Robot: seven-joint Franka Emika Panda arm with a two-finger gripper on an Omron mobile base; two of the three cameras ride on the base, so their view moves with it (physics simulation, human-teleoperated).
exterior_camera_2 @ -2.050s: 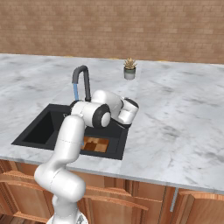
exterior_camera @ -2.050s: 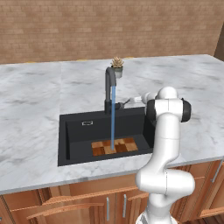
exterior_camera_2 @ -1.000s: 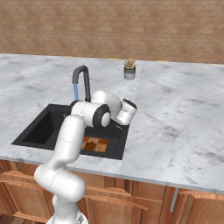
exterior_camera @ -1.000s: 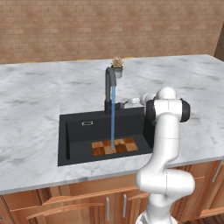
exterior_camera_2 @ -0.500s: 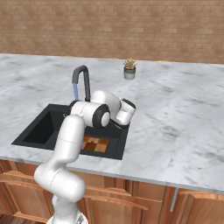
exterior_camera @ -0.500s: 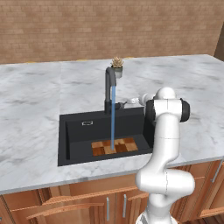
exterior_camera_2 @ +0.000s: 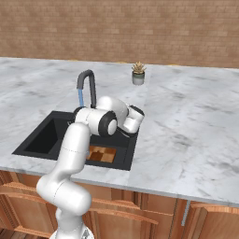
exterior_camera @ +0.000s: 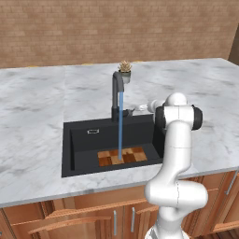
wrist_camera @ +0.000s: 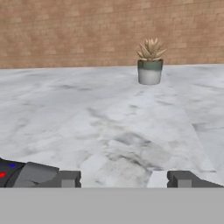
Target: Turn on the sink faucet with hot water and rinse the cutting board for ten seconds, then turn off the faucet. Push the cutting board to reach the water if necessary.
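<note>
In the left base view, almost nothing differs from the pictures of two seconds ago: the water (exterior_camera: 120, 126) runs as before in a thin blue line from the faucet (exterior_camera: 116, 95) down onto the cutting board (exterior_camera: 122, 156), which lies flat on the floor of the sink (exterior_camera: 79, 142), below and to the left of the hand. The hand (exterior_camera: 140, 108) keeps its place just right of the faucet's base, near the side lever. That stillness suggests the rinse is being timed, with the shut-off still to do.

In the right base view, the wrist has turned only slightly against the earlier pictures. The spout arches just behind and to the left of the arm, the board peeks out beneath the arm, and the plant (exterior_camera_2: 138, 73) stands farther back on the tabletop (exterior_camera_2: 186, 135).

In the hand view, the two dark fingertips (wrist_camera: 65, 179) stand well apart at the bottom with nothing between them, so the hand is spread and holds nothing. Marble stretches ahead of it, and the plant sits straight ahead, slightly to the right.
</note>
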